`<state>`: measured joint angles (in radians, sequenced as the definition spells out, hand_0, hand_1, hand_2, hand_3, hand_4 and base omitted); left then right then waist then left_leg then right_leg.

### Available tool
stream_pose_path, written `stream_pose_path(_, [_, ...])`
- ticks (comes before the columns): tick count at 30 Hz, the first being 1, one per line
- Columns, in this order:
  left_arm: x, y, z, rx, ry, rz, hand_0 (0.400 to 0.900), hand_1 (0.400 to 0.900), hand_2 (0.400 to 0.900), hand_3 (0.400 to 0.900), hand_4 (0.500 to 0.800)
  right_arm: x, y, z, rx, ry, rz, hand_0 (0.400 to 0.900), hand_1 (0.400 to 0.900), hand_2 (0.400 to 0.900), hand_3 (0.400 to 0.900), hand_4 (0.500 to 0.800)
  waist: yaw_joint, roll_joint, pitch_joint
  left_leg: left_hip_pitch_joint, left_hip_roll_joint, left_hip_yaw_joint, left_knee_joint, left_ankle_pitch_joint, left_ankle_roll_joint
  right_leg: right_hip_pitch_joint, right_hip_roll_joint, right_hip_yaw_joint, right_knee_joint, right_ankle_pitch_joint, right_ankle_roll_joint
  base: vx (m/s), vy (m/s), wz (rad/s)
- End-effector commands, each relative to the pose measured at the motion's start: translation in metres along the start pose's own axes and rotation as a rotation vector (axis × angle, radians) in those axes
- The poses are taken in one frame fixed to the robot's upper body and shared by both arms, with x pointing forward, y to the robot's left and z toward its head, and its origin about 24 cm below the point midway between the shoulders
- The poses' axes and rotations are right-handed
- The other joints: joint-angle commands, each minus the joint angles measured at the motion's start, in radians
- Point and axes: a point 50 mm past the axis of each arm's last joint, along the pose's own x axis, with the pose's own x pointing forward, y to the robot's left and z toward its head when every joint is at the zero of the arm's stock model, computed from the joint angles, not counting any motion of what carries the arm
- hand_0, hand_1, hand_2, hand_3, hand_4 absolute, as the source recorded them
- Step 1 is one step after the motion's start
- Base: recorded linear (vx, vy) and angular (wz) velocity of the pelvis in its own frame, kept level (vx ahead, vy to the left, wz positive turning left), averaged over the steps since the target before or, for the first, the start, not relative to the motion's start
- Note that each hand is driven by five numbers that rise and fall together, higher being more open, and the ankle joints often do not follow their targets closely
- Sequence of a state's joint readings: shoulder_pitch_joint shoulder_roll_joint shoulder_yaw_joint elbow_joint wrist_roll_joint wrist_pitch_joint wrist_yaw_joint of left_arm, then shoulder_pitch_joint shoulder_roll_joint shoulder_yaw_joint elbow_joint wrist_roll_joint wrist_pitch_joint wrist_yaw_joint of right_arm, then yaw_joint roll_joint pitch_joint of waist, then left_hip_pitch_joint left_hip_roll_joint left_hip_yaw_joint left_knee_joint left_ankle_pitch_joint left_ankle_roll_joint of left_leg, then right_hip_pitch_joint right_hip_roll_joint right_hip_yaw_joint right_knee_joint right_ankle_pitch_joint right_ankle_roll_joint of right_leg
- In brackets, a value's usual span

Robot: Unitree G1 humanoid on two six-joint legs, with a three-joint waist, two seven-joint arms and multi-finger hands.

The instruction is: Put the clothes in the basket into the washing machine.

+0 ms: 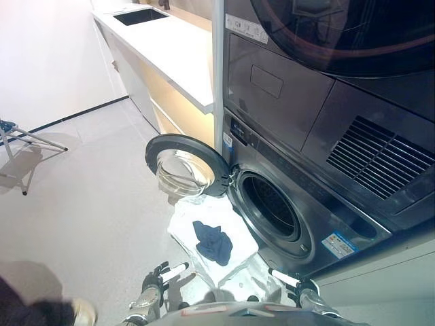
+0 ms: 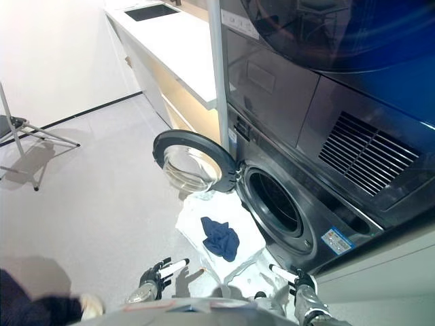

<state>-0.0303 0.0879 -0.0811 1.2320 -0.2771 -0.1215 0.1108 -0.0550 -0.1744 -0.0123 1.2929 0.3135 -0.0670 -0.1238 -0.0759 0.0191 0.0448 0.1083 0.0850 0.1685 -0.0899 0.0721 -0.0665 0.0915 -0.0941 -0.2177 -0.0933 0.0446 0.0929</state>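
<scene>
A white basket [image 1: 183, 227] stands on the floor below the washing machine's drum opening [image 1: 270, 204]. A dark blue garment [image 1: 213, 242] lies in it. The round door [image 1: 182, 165] is swung open to the left. My left hand [image 1: 159, 276] is low, just left of the basket's near end, with fingers straight and empty. My right hand [image 1: 293, 284] is low at the basket's right, by the machine's front, with fingers straight and empty. The basket [image 2: 194, 221], the garment [image 2: 219, 238], my left hand [image 2: 160, 272] and my right hand [image 2: 292, 278] also show in the right eye view.
A second machine [image 1: 319, 75] is stacked above the washer. A white counter [image 1: 170, 47] with a sink [image 1: 141, 15] runs along the back left. A folding rack [image 1: 20, 139] stands at far left. A person's shoe [image 1: 81, 311] shows at the lower left.
</scene>
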Motion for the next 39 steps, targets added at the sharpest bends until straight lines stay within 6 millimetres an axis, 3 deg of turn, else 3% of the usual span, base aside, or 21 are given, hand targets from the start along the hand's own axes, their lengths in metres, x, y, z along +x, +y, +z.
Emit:
stream_pose_path(1, [0.006, 0.002, 0.044, -0.020, -0.151, 0.003, 0.900, 0.900, 0.900, 0.900, 0.800, 0.003, 0.013, 0.042, 0.003, -0.119, 0.022, 0.900, 0.900, 0.900, 0.900, 0.800, -0.004, -0.039, 0.027, 0.037, -0.011, -0.016, 0.015, -0.083, -0.018, 0.032, -0.045, -0.033, 0.006, -0.009, 0.088, 0.00, 0.000, 0.00])
stream_pose_path(18, [0.006, 0.004, 0.042, -0.020, -0.144, 0.013, 0.900, 0.900, 0.900, 0.900, 0.800, 0.003, 0.014, 0.040, -0.001, -0.114, 0.022, 0.900, 0.900, 0.900, 0.900, 0.800, -0.005, -0.041, 0.029, 0.038, -0.009, -0.016, 0.016, -0.084, -0.018, 0.031, -0.044, -0.032, 0.006, -0.011, 0.088, 0.00, 0.000, 0.00])
stream_pose_path(22, [0.006, 0.002, 0.047, -0.050, -0.171, 0.011, 0.900, 0.900, 0.900, 0.900, 0.800, 0.003, 0.018, 0.050, -0.028, -0.153, 0.035, 0.900, 0.900, 0.900, 0.900, 0.800, -0.002, -0.042, 0.037, 0.029, -0.010, -0.021, 0.019, -0.083, -0.017, 0.025, -0.043, -0.029, 0.007, -0.010, 0.087, 0.00, 0.000, 0.00])
stream_pose_path(25, [0.005, 0.000, 0.068, -0.086, -0.260, 0.003, 0.900, 0.900, 0.900, 0.900, 0.800, -0.001, 0.031, 0.080, -0.075, -0.276, 0.070, 0.900, 0.900, 0.900, 0.900, 0.800, 0.003, -0.044, 0.065, -0.006, -0.012, -0.029, 0.035, -0.076, -0.016, -0.008, -0.044, -0.027, 0.016, -0.003, 0.086, -0.09, 0.001, 0.02])
stream_pose_path(27, [0.000, 0.000, 0.091, -0.130, -0.370, -0.002, 0.900, 0.900, 0.900, 0.900, 0.800, -0.013, 0.051, 0.117, -0.149, -0.456, 0.144, 0.900, 0.900, 0.900, 0.900, 0.800, 0.007, -0.049, 0.103, -0.058, -0.011, -0.038, 0.063, -0.070, -0.015, -0.057, -0.046, -0.023, 0.037, 0.005, 0.084, -0.24, -0.003, 0.03])
stream_pose_path(29, [-0.007, -0.002, 0.118, -0.160, -0.493, -0.013, 0.900, 0.900, 0.900, 0.900, 0.800, -0.036, 0.073, 0.161, -0.220, -0.679, 0.223, 0.900, 0.900, 0.900, 0.900, 0.800, 0.014, -0.056, 0.160, -0.130, -0.011, -0.050, 0.103, -0.064, -0.012, -0.130, -0.052, -0.014, 0.084, 0.004, 0.080, -0.29, -0.005, 0.05])
stream_pose_path(32, [-0.018, -0.008, 0.148, -0.167, -0.630, -0.038, 0.900, 0.900, 0.900, 0.900, 0.800, -0.060, 0.092, 0.200, -0.296, -0.851, 0.273, 0.900, 0.900, 0.900, 0.900, 0.800, 0.032, -0.064, 0.214, -0.239, -0.013, -0.077, 0.163, -0.063, -0.012, -0.226, -0.061, -0.022, 0.138, 0.002, 0.073, -0.23, -0.028, 0.14])
stream_pose_path(34, [-0.036, -0.012, 0.176, -0.206, -0.779, -0.072, 0.900, 0.900, 0.900, 0.900, 0.800, -0.090, 0.110, 0.236, -0.393, -1.033, 0.313, 0.900, 0.900, 0.900, 0.900, 0.800, 0.053, -0.071, 0.258, -0.314, -0.006, -0.092, 0.192, -0.053, -0.016, -0.295, -0.070, -0.031, 0.166, 0.006, 0.070, -0.20, -0.032, 0.24])
stream_pose_path(39, [-0.071, -0.017, 0.222, -0.239, -1.027, -0.096, 0.900, 0.900, 0.900, 0.900, 0.800, -0.148, 0.133, 0.292, -0.532, -1.338, 0.286, 0.900, 0.900, 0.900, 0.900, 0.800, 0.097, -0.082, 0.330, -0.498, 0.004, -0.123, 0.231, -0.024, -0.023, -0.494, -0.082, -0.055, 0.242, 0.014, 0.065, -0.19, -0.047, 0.25])
